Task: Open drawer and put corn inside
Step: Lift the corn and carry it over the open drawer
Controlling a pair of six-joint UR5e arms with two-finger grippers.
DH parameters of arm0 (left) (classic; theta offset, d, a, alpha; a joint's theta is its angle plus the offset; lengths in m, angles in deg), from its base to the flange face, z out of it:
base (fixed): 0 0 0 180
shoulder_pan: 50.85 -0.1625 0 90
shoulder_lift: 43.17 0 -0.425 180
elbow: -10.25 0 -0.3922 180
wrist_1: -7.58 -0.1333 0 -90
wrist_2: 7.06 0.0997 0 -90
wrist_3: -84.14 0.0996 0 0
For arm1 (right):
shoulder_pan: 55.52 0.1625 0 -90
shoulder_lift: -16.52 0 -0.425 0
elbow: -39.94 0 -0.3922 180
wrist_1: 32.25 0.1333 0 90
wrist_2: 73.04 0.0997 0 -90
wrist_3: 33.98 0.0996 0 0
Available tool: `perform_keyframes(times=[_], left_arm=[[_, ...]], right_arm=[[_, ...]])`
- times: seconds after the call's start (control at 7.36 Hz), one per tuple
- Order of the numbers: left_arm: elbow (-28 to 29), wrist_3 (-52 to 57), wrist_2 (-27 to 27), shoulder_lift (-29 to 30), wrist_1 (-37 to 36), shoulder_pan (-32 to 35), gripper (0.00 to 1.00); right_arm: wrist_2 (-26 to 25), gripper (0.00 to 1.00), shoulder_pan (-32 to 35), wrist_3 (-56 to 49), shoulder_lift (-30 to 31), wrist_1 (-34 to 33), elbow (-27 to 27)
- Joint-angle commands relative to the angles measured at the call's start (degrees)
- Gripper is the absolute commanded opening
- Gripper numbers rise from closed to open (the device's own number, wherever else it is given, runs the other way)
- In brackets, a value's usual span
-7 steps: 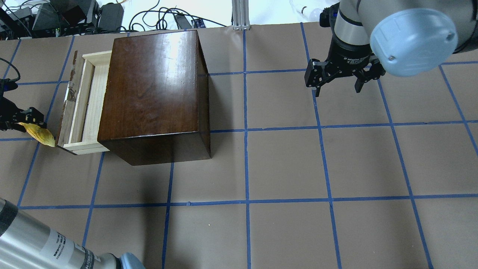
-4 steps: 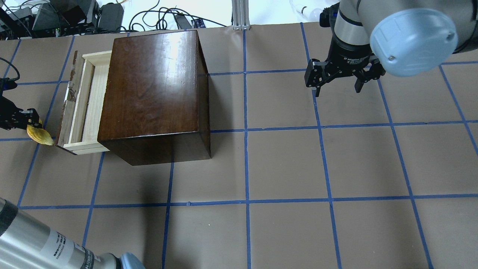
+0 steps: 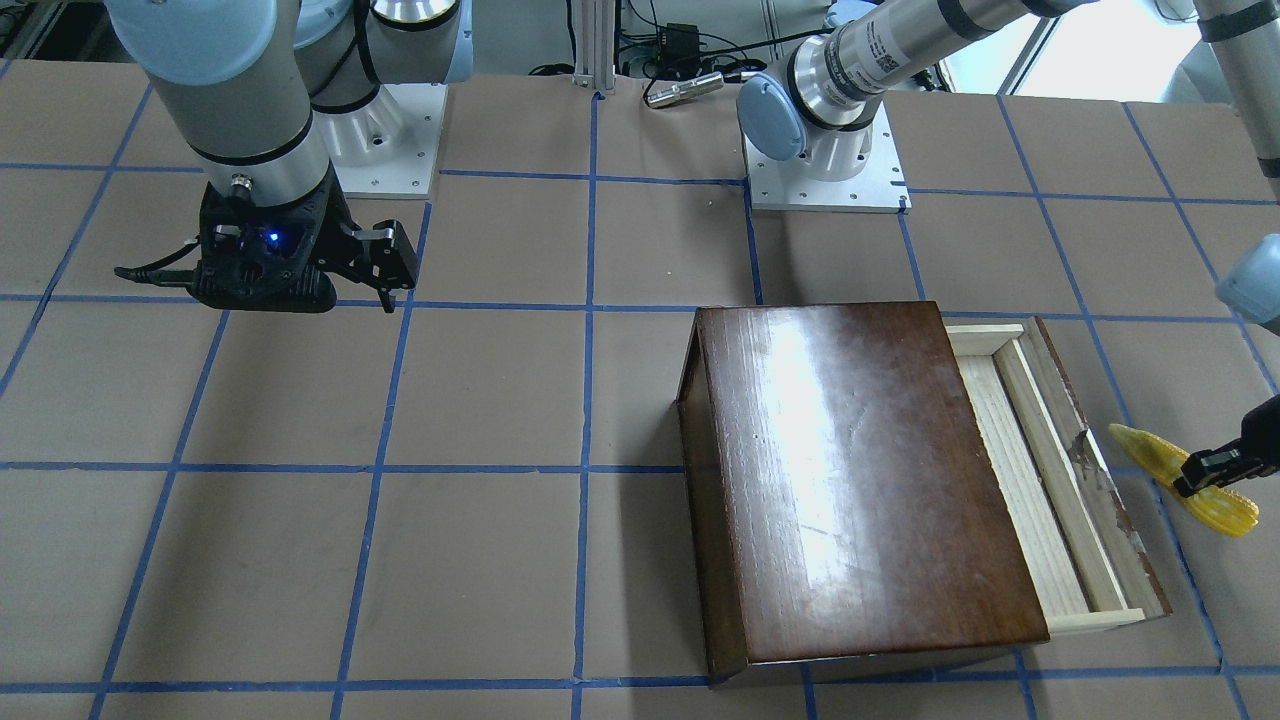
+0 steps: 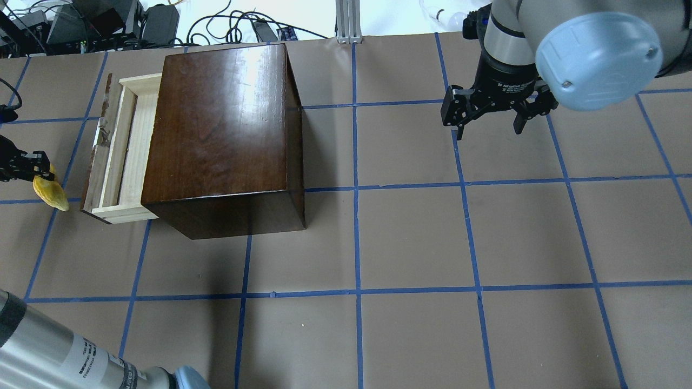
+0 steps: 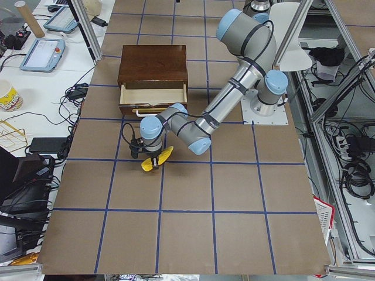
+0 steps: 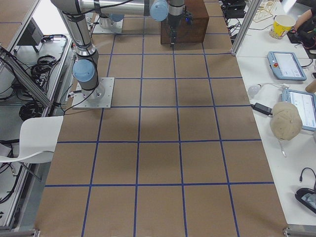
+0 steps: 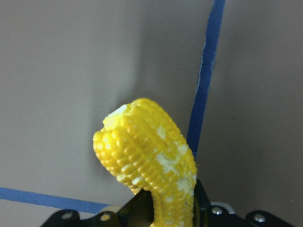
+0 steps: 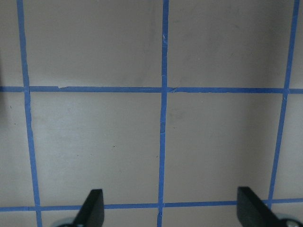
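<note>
The drawer (image 4: pixel 123 151) stands pulled out of the dark brown box (image 4: pixel 221 129), its pale wood tray empty; it also shows in the front-facing view (image 3: pixel 1035 470) and the left view (image 5: pixel 153 95). My left gripper (image 4: pixel 33 168) is shut on the yellow corn (image 4: pixel 51 194), held low over the table just outside the drawer's worn front panel (image 4: pixel 96 162). The corn also shows in the front-facing view (image 3: pixel 1160 462) and the left wrist view (image 7: pixel 151 156). My right gripper (image 4: pixel 489 120) is open and empty, far right of the box; its fingertips (image 8: pixel 93 208) frame bare paper.
The table is covered in brown paper with a blue tape grid (image 4: pixel 357 189). Cables and equipment (image 4: pixel 81 24) lie beyond the far edge. The left arm's forearm (image 4: pixel 65 356) crosses the near left corner. Both robot bases (image 3: pixel 825 160) stand at the table's near side.
My left gripper has moved a little left, away from the drawer front, with the corn in it. The corn's tip no longer touches the drawer's corner. The right arm has not moved.
</note>
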Motion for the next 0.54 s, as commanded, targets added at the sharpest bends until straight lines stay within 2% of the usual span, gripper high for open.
perform_keyframes(times=[0.0, 0.41], left_arm=[[1.57, 1.6, 0.03, -3.07, 1.74, 0.47, 0.0], [10.78, 1.43, -0.15, -8.26, 15.51, 4.94, 0.0]], right_arm=[[0.0, 1.0, 0.0, 0.0, -0.05, -0.07, -0.03], [0.0, 1.0, 0.0, 0.0, 0.04, 0.01, -0.03]])
